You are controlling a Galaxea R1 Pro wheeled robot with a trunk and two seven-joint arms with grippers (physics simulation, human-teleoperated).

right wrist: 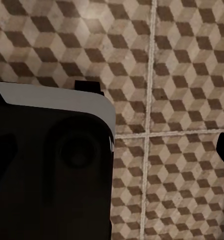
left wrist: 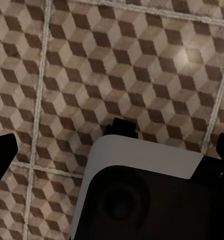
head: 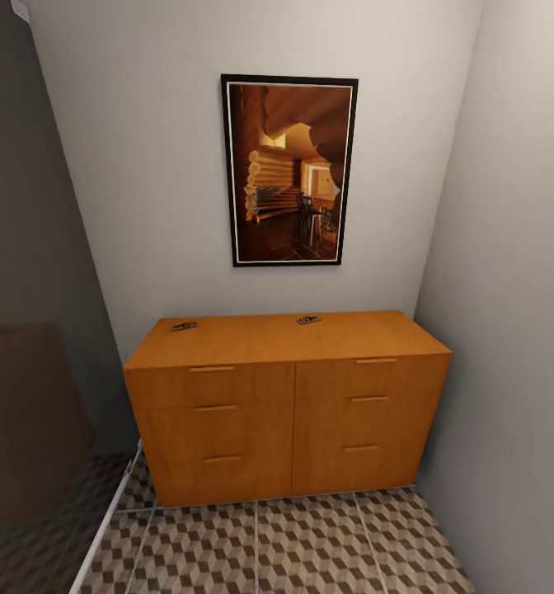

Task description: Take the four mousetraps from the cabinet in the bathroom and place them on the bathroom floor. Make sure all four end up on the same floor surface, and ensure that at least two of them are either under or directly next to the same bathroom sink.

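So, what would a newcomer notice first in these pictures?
The orange-brown cabinet against the back wall, with a dark-framed picture hanging above it. Two small dark mousetraps lie on its flat top near the wall. Cube-patterned floor tiles spread in front.

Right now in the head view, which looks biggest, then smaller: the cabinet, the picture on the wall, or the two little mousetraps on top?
1. The cabinet, biggest.
2. The picture.
3. The two mousetraps, left and right: both tiny and look alike, so no ranking between them.
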